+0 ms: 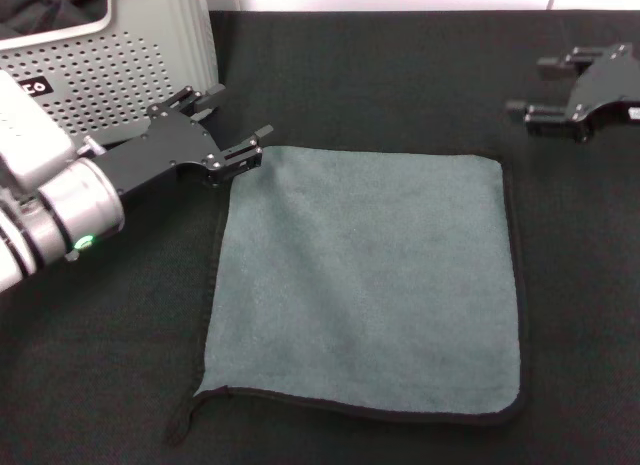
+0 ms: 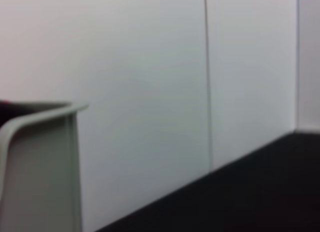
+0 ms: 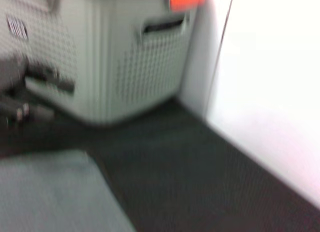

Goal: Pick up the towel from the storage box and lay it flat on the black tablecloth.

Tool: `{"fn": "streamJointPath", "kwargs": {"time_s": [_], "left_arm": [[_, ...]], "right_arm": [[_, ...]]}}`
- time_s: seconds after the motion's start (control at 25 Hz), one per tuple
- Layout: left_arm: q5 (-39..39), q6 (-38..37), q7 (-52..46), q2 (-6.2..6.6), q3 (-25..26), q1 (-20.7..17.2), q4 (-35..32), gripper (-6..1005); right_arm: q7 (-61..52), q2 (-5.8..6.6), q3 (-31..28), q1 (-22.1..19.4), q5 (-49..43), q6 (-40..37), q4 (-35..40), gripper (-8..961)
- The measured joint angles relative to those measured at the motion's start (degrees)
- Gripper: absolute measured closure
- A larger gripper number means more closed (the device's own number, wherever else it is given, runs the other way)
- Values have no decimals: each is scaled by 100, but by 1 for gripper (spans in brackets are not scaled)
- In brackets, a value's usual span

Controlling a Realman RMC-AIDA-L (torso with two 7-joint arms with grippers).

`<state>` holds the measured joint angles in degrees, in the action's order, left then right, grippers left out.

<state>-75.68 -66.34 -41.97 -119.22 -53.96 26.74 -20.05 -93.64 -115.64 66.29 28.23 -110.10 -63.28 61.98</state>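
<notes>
The towel [image 1: 365, 285] lies spread flat on the black tablecloth [image 1: 400, 75], grey-green face up, black edging all round, with its black corner loop [image 1: 183, 422] at the near left. My left gripper [image 1: 225, 125] is open, low over the cloth at the towel's far left corner; one fingertip [image 1: 243, 153] is at that corner's edge and holds nothing. My right gripper [image 1: 532, 87] is open and empty, above the cloth beyond the towel's far right corner. The right wrist view shows the towel [image 3: 50, 192] and the blurred left gripper [image 3: 30, 92].
The light grey perforated storage box [image 1: 130, 55] stands at the far left, right behind my left arm; it also shows in the right wrist view [image 3: 115, 57] and the left wrist view [image 2: 35, 142]. A white wall [image 2: 150, 67] runs along the table's far edge.
</notes>
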Motion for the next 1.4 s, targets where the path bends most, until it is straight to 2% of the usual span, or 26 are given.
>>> {"fn": "streamJointPath", "kwargs": {"time_s": [0.04, 0.08, 0.16, 0.32, 0.44, 0.68, 0.76, 0.84, 0.96, 1.08, 1.2, 1.4], "left_arm": [[-32, -185, -180, 2, 0, -81, -101, 258], [-58, -404, -347, 5, -2, -170, -219, 213], [-119, -868, -672, 18, -1, -349, -461, 124], [-295, -1881, -1411, 78, -4, -602, -898, 123], [-453, -2799, -1794, 139, -4, -716, -1115, 122], [-531, -3840, -1911, 121, -12, -839, -1373, 120], [-604, -4080, -2014, 110, -20, -827, -1513, 120], [-652, -4234, -2105, 103, -85, -784, -1631, 120], [-663, -4339, -2248, 95, -320, -663, -1816, 120], [-658, -4357, -2483, 67, -608, -559, -2059, 120], [-666, -4366, -2622, -13, -893, -548, -2305, 120], [-619, -4371, -2617, -50, -1042, -637, -2396, 120]], "right_arm": [[210, 13, -69, -239, 631, -304, 134, 303], [210, 13, -69, -239, 631, -304, 134, 303], [467, 16, -221, -387, 1187, -716, 152, 303], [644, 1, -559, -563, 2005, -1431, -7, 304], [613, 10, -585, -612, 2287, -1623, -154, 305], [708, -12, -493, -609, 2439, -2104, -378, 306], [835, -16, -458, -585, 2482, -2329, -421, 307], [1180, -27, -232, -518, 2612, -3054, -437, 307], [1220, -28, 73, -468, 2710, -3623, -249, 308], [1216, -29, 188, -461, 2766, -3840, -193, 309], [1221, -26, 260, -460, 2775, -4037, -204, 310], [1244, -21, 286, -502, 2773, -4305, -239, 311]]}}
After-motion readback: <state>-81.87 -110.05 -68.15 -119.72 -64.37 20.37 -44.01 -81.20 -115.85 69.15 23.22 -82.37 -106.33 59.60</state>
